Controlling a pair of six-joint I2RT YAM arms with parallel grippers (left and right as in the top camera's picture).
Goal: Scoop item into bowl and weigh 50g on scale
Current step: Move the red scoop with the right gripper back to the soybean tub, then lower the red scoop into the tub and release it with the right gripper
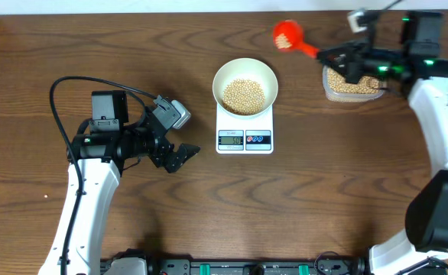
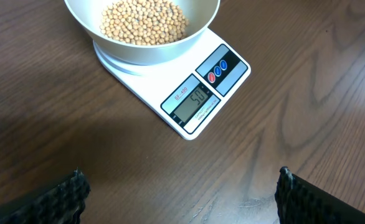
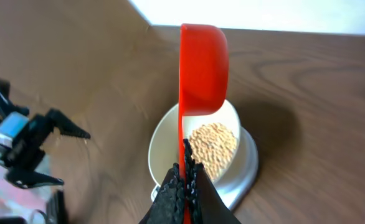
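Right gripper [image 3: 185, 180]: black ribbed pads pressed together on a thin red handle, touching nothing else; far right and far back in the overhead view [image 1: 339, 57].
Scoop [image 3: 201, 68]: glossy red plastic, a deep round cup on a flat, narrow handle; edge-on from the right wrist, round mouth visible from overhead [image 1: 287, 34]; long axis running from the pinch toward the robot's left and the far edge, cup end leading.
Left gripper [image 2: 182, 186]: black fingers with knurled pads, spread wide, holding nothing and touching nothing; hanging over bare wood.
Bowl [image 2: 132, 55]: round, smooth, plain white; seated on the white platform at mid-table [image 1: 224, 76]; cup of the scoop off its far right, apart from it.
Beans [image 2: 145, 22]: small, round, matte beige-tan; a shallow heap covering the bowl's bottom [image 1: 243, 95].
Scale [image 2: 198, 99]: flat white plastic rectangle with rounded corners; grey display showing 50, with one red and two blue round buttons beside it; long axis front to back, display end toward the robot's side [image 1: 245, 140]; left gripper [image 1: 180, 156] off its left, not touching.
Tub [image 1: 352, 85]: clear plastic, rounded-rectangular, holding more beans; partly hidden under the right arm.
Table [image 1: 323, 198]: dark brown, matte, with streaked wood grain.
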